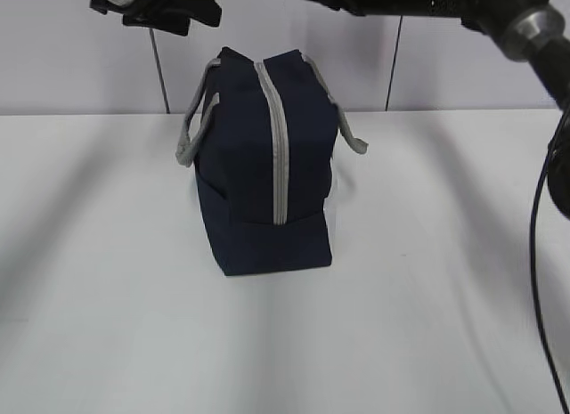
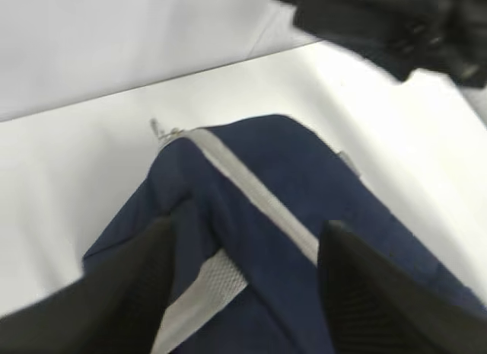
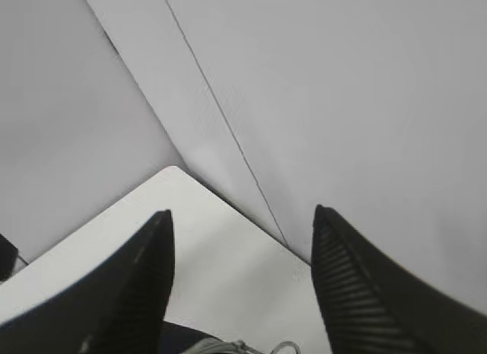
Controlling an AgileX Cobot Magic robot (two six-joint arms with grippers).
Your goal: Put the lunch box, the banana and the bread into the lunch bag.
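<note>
Currently I find the lunch bag [image 1: 267,165] standing upright mid-table [image 1: 427,325], its grey zipper [image 1: 278,138] run shut along the top. No lunch box, banana or bread shows in any view (likely already inside, I judge). My left gripper [image 2: 247,293] hangs spread wide just above the bag's top, gripping nothing. My right gripper [image 3: 242,285] is likewise wide apart and empty, aimed at the wall [image 3: 342,103], the ring pull [image 3: 285,346] just below it. I judge packing finished; next calls only for backing both arms clear

Lab-like test bench: bare white table [image 1: 107,298]; plain panelled wall [image 1: 71,58].
</note>
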